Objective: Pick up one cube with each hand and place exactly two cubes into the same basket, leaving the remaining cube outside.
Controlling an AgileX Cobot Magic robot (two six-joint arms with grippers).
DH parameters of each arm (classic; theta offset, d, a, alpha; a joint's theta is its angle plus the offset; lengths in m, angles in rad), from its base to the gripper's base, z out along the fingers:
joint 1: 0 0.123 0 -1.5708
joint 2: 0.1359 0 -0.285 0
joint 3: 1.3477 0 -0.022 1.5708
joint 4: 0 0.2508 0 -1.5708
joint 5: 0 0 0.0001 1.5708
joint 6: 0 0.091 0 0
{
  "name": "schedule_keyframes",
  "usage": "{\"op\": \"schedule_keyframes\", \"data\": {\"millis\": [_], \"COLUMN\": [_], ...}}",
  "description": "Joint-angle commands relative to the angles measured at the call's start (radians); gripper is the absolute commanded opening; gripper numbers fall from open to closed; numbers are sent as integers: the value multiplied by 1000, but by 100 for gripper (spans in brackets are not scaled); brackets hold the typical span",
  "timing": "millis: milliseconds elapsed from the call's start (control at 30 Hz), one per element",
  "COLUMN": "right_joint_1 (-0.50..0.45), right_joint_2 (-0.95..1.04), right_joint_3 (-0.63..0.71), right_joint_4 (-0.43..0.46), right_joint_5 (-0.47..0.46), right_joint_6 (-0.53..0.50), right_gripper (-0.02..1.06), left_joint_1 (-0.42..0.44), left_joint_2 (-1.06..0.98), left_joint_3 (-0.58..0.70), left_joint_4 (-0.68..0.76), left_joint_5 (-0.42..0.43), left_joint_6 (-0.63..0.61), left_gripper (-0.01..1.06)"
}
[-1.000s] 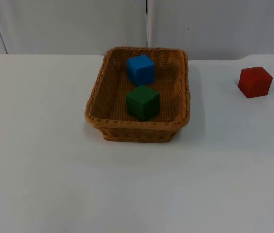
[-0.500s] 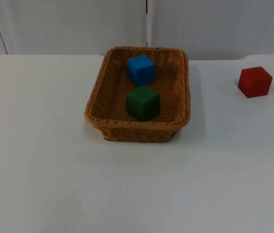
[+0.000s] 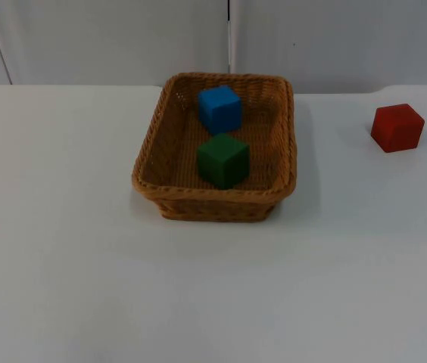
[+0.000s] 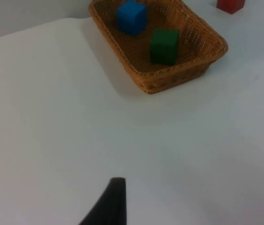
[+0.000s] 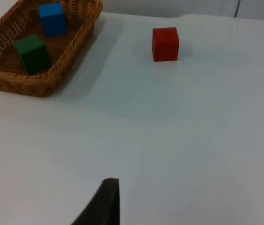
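Note:
A brown wicker basket [image 3: 213, 193] stands at the middle of the table. Inside it lie a blue cube [image 3: 219, 110] toward the back and a green cube [image 3: 222, 160] in front of it. A red cube [image 3: 397, 127] rests on the table to the basket's right, well apart from it. My left gripper [image 4: 109, 206] waits over bare table, far from the basket [image 4: 169, 80], with the blue cube [image 4: 131, 17] and green cube [image 4: 164, 45] ahead. My right gripper [image 5: 105, 206] is slowly moving and turning over bare table, away from the red cube [image 5: 165, 44] and the basket [image 5: 29, 85].
The white table top [image 3: 213, 287] spreads around the basket, and the grey partition wall [image 3: 107, 38] closes it off at the back. Nothing else stands on the table.

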Motion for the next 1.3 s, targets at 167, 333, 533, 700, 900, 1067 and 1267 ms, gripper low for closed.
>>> {"op": "schedule_keyframes", "data": {"millis": [167,333,533,700,900,1067,1267], "right_joint_1": [-52,-93,-91,-91,-91,-91,-91], "right_joint_2": [-3,-3,-3,-3,-3,-3,-3], "right_joint_3": [-1,-1,-1,-1,-1,-1,-1], "right_joint_4": [-1,3,3,3,3,3,3], "right_joint_5": [-4,-4,-4,-4,-4,-4,-4], "right_joint_6": [0,0,0,0,0,0,0], "right_gripper": [105,105,105,105,105,105,105], "left_joint_1": [2,2,2,2,2,5,17], "left_joint_2": [-4,-4,-4,-4,-4,-4,-4], "left_joint_3": [4,4,4,4,4,4,4], "left_joint_4": [5,5,5,5,5,4,4], "left_joint_5": [-10,-10,-10,-10,-10,-10,-10], "left_joint_6": [-6,-6,-6,-6,-6,-6,-6], "left_gripper": [105,105,105,105,105,105,105]}}
